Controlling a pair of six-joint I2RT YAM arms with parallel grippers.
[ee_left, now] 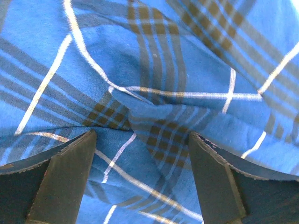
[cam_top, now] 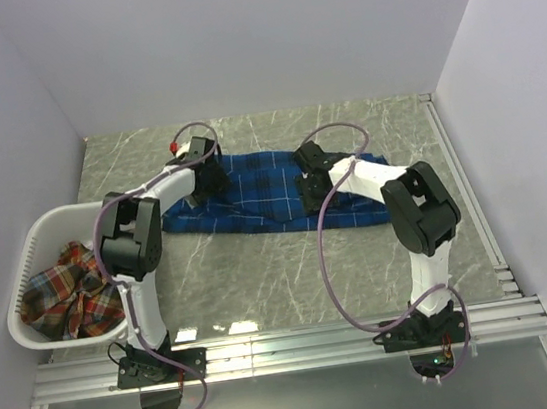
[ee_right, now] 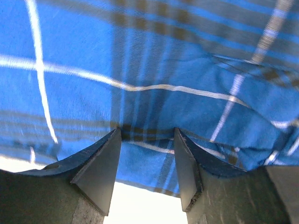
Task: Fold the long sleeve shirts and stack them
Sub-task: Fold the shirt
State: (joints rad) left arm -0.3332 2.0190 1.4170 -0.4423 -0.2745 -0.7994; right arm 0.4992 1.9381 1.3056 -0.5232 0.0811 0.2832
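Note:
A royal blue plaid long sleeve shirt (cam_top: 263,201) lies spread across the middle of the grey table. My left gripper (cam_top: 212,180) is down on its left end. In the left wrist view it (ee_left: 141,135) stands wide open, its fingertips (ee_left: 74,158) resting on rumpled blue cloth (ee_left: 140,56) with a raised fold between them. My right gripper (cam_top: 310,192) is over the shirt's right half. Its jaws (ee_right: 146,130) stand apart, with the hem of the flat cloth (ee_right: 140,56) lying between them. A red-orange plaid shirt (cam_top: 68,292) lies crumpled in the basket.
A white plastic laundry basket (cam_top: 31,241) stands at the left edge of the table, beside the left arm. Aluminium rails (cam_top: 292,348) run along the near edge and another (cam_top: 462,180) along the right side. White walls close in the table.

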